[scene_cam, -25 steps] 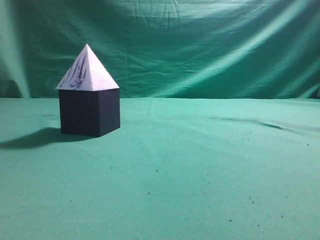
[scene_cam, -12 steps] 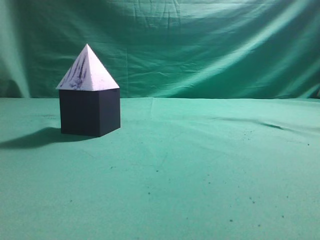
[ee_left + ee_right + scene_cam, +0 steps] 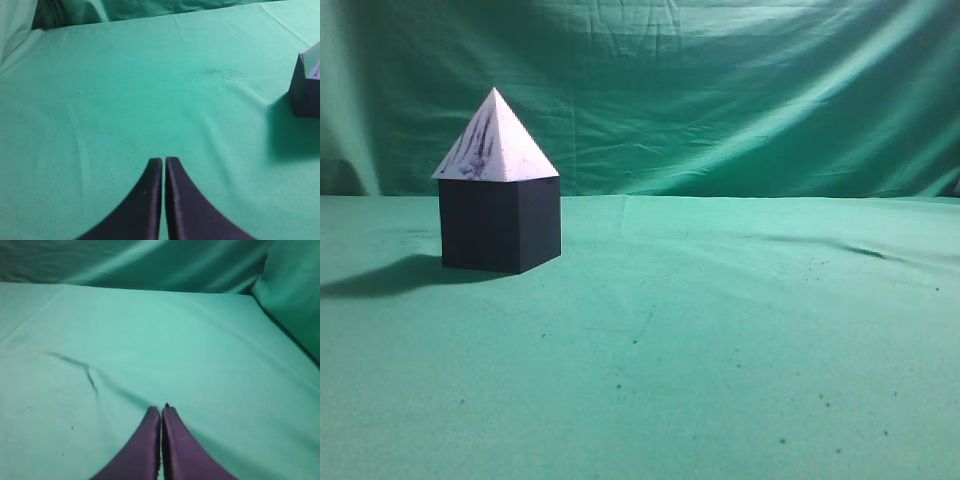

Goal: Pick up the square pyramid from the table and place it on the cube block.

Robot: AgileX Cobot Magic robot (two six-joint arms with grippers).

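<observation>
The worktop (image 3: 720, 340) is the biggest thing in sight: a broad flat surface under wrinkled green cloth, dotted with small dark specks toward the near edge, with a long crease running across its right half. Behind it a green backdrop (image 3: 740, 90) hangs in folds and fills the upper part of the exterior view.

The cube block (image 3: 498, 225) stands on the worktop at the left of the exterior view, one vertical edge turned toward the camera, dark and matte, throwing a shadow off to its left. The square pyramid (image 3: 495, 140) sits squarely on top of the cube block, upright, its base meeting the cube's top edges and its tip pointing straight up; its pale faces carry dark smudgy streaks, heaviest on the left face. In the left wrist view the cube block (image 3: 305, 97) shows at the right border with a sliver of the square pyramid (image 3: 315, 64) above it.

The left gripper (image 3: 163, 161) hangs over bare cloth well apart from the stack, its jaws pressed together with only a hairline slit between them and nothing held. The right gripper (image 3: 161, 410) is likewise over bare cloth near a wrinkle, jaws closed tip to tip and empty.
</observation>
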